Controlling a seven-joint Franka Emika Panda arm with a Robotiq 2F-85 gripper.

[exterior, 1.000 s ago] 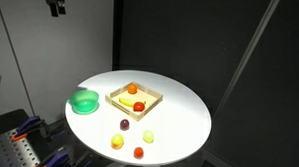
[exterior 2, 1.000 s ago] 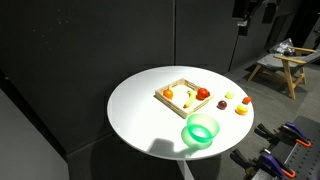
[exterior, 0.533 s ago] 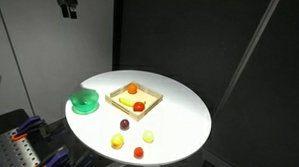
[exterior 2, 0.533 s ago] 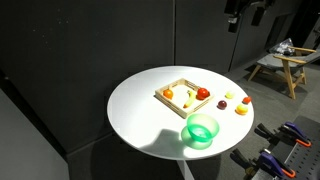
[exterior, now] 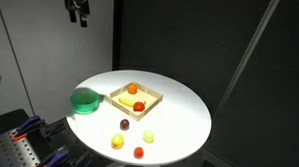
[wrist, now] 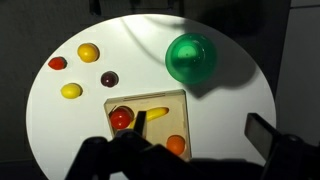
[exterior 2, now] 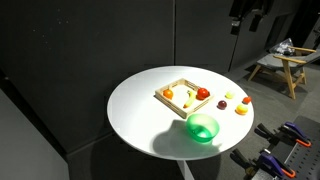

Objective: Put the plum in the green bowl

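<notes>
Round white table point(exterior: 183, 115) amid black curtains point(exterior 2: 90, 60).

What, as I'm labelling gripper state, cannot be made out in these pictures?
The gripper: small and dark in both exterior views, so open or shut cannot be told.
Wrist view: it is only a blurred dark silhouette, cut off by the bottom edge.
The wooden tray: near side hidden by that silhouette.
The plum: too small for detail in an exterior view.
</notes>
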